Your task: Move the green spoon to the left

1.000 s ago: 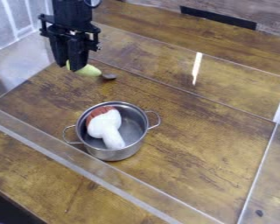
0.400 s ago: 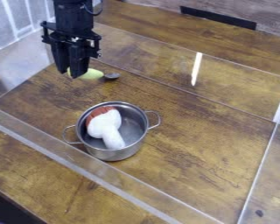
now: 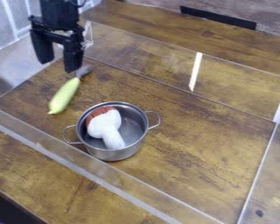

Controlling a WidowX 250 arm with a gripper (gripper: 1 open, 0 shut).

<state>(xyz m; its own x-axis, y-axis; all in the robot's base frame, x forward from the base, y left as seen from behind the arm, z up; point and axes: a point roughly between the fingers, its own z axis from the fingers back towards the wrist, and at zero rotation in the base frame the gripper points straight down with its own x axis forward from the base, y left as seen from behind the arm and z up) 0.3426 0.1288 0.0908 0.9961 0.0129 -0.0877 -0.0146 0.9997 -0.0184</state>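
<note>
One green spoon [image 3: 66, 95] lies loose on the table's left side, left of the pot [image 3: 133, 126]; the gripper [image 3: 59, 66] stands wide beyond its far end. Placement looks essentially done, leaving only withdrawal.

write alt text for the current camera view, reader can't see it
A green-handled spoon lies on a wooden table beside a silver pot holding a white and red item. A black robot gripper hovers just behind the spoon.
</note>
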